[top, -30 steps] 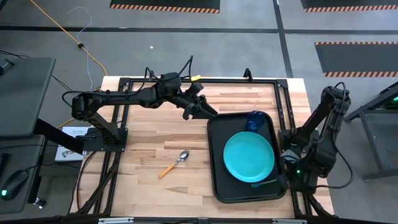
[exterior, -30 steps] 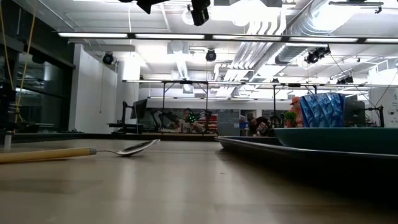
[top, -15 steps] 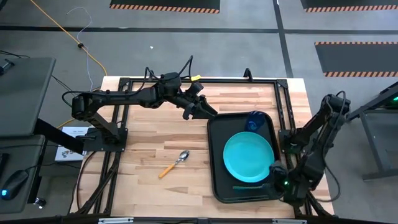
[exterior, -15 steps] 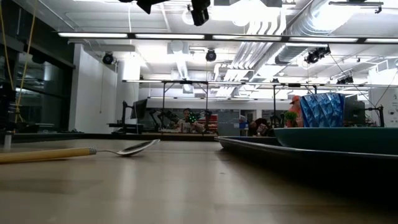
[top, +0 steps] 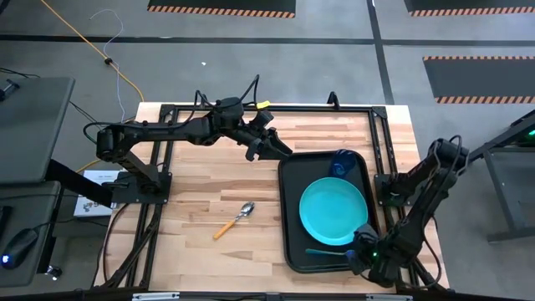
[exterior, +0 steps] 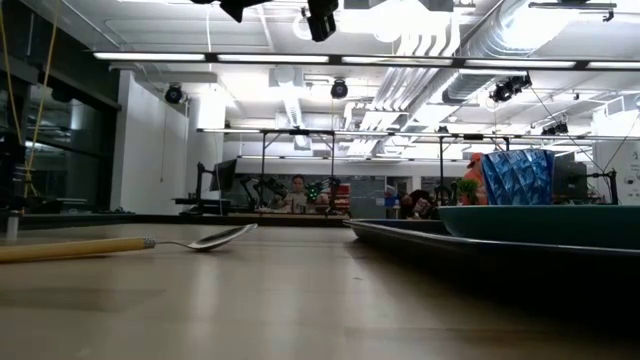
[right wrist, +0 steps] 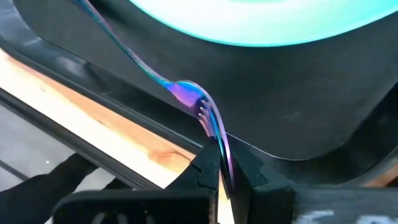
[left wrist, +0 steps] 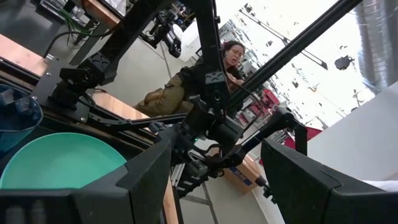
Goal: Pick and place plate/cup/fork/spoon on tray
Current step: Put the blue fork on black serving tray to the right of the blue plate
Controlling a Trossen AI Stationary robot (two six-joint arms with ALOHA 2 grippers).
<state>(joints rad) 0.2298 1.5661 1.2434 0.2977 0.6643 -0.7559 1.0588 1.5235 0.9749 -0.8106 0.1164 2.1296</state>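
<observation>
The fork (right wrist: 198, 107) is the one in play, and we see its metal tines pinched between the right gripper (right wrist: 225, 163) fingers, which are clamped narrow on the head. Its teal handle (top: 328, 252) runs away from the gripper along the tray (top: 289, 219)'s near edge, lying just beside the turquoise plate (top: 333, 211). So the long axis sits roughly parallel to that near rim, with the head at the tray's near right corner, where the right gripper (top: 365, 255) hangs. The head looks to be over the rim, so we judge letting go is close.

The cup (top: 342, 161) stands in the tray's far right corner. The spoon (top: 233, 220) lies out on the desk, well apart from the tray's left edge. The left gripper (top: 269, 147) hovers near the tray's far left corner, fingers spread wide and empty, nearer the spoon.
</observation>
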